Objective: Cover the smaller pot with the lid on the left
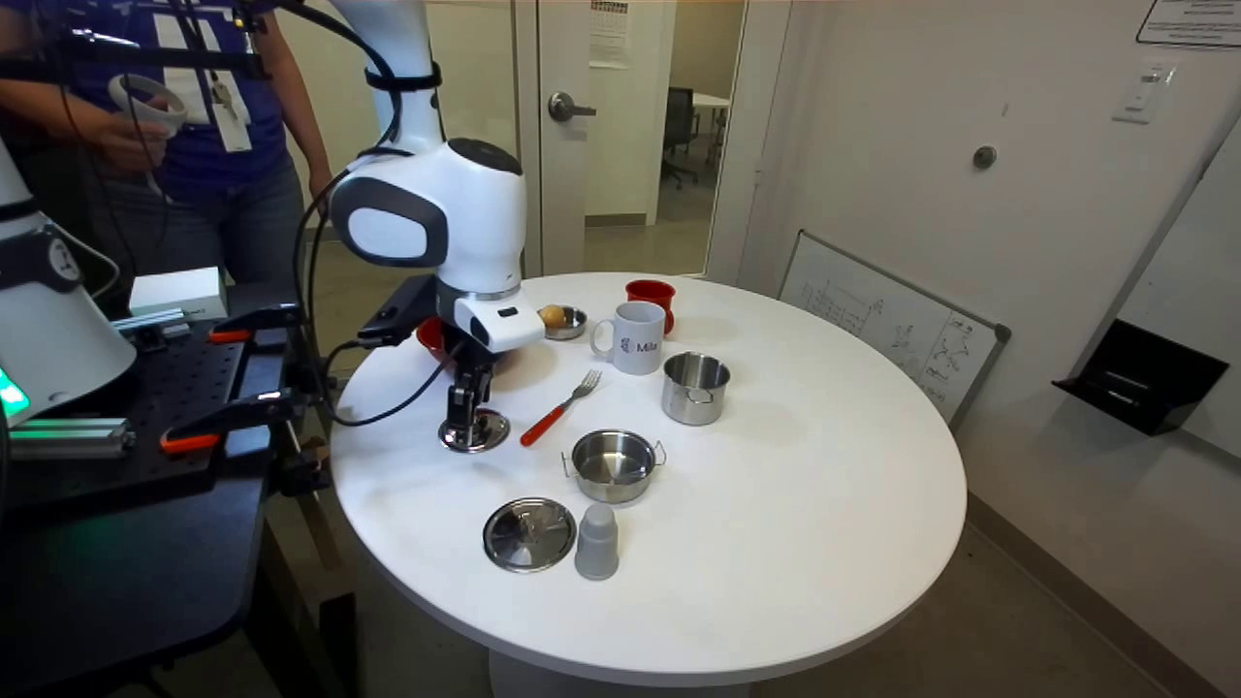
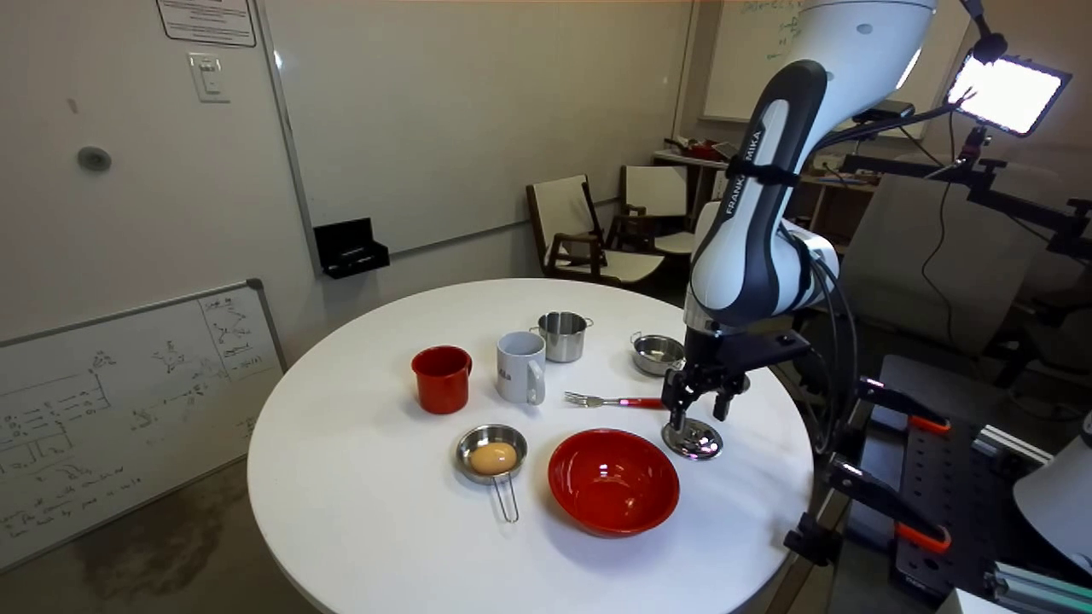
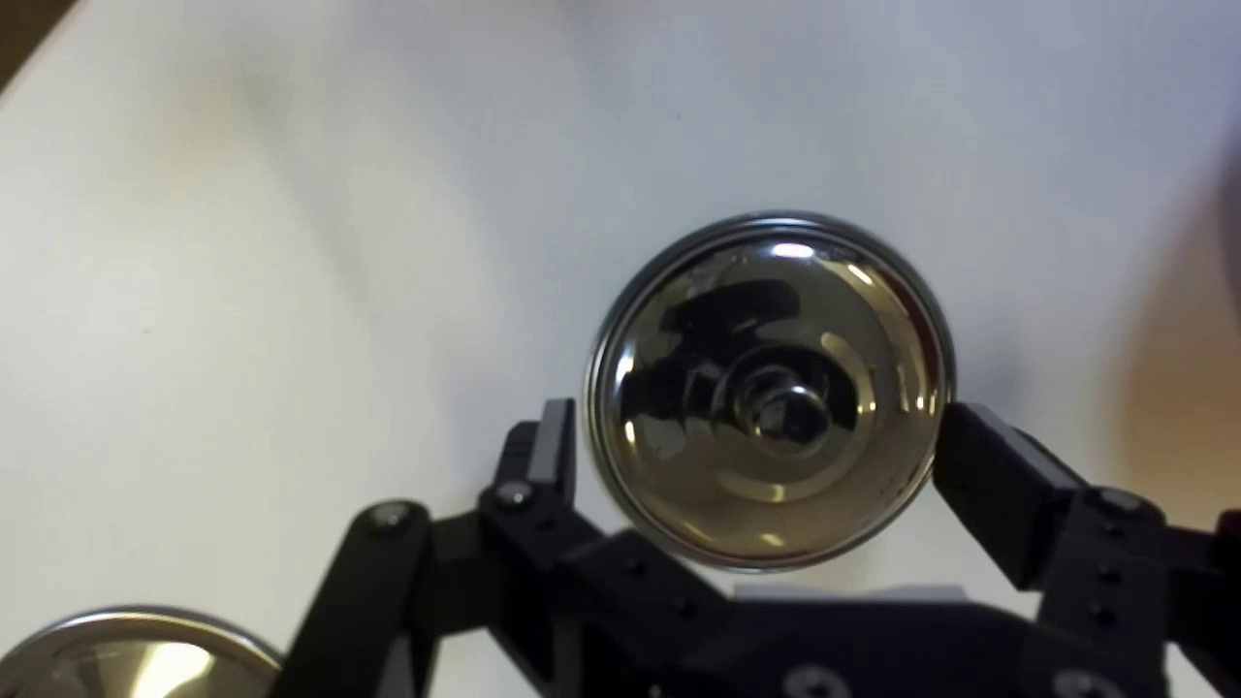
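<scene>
- Lid (image 3: 771, 390) for this job lies flat on the table (image 1: 824, 543), knob (image 3: 791, 417) up, directly below your gripper (image 3: 761, 431).
- Your jaws are spread wide and pinch nothing: in the wrist view one finger stands to each side of the lid. The one at the view's right overlaps the rim; whether it touches the metal, you can't tell from here.
- What your next move turns on: the knob falls between your fingertips (image 3: 553, 446), almost on the line that joins them, a touch nearer the one at the view's right.
- Both lid and knob are round, so neither gives you a long axis to match; as I judge it, you need no wrist turn, perhaps a small drop, then a squeeze on the knob.
- How high your fingertips sit over the lid is hard to read, so creep down rather than press.
- Your target, the narrow pot (image 1: 684, 402), stands upright and uncovered, well apart from the gripper; in an exterior view it lies to the right, past the fork (image 1: 562, 409) and near the white mug (image 1: 637, 339).
- Leave the shallow pot (image 1: 617, 487) and bigger lid (image 1: 529, 535) alone; I'd lift high enough to clear the narrow pot's rim.
</scene>
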Tool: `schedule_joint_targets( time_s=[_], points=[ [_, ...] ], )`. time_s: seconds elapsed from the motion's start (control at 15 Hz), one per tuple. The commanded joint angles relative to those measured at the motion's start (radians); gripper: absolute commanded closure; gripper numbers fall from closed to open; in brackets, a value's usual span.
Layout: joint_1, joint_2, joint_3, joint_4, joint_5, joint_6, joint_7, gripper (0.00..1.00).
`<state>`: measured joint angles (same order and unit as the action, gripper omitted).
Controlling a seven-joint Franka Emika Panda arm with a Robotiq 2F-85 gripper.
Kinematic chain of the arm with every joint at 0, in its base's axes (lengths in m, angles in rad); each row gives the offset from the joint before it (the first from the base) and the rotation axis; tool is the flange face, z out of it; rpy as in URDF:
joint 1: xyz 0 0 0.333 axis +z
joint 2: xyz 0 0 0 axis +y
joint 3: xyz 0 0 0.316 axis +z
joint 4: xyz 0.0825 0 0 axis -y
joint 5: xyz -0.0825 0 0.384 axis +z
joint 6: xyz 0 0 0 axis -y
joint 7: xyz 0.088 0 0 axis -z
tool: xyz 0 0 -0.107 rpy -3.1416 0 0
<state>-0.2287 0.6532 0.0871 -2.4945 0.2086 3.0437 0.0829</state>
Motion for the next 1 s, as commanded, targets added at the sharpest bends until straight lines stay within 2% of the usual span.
schedule_joint_targets(
  time_s=[0.0,0.13,0.2,0.6,0.73,0.93],
  points=[
    [0.028,0.002,-0.002,0.014,0.004,-0.01,0.02,0.15],
    [0.034,0.002,-0.001,0.014,0.007,-0.009,0.025,0.3],
    [0.039,0.002,-0.002,0.015,0.009,-0.008,0.03,0.44],
    [0.056,0.003,-0.007,0.019,0.014,-0.001,0.052,0.91],
    [0.055,0.002,-0.005,0.019,0.016,-0.001,0.059,0.94],
    [0.057,0.003,-0.005,0.02,0.018,0.0,0.068,0.9]
  ],
)
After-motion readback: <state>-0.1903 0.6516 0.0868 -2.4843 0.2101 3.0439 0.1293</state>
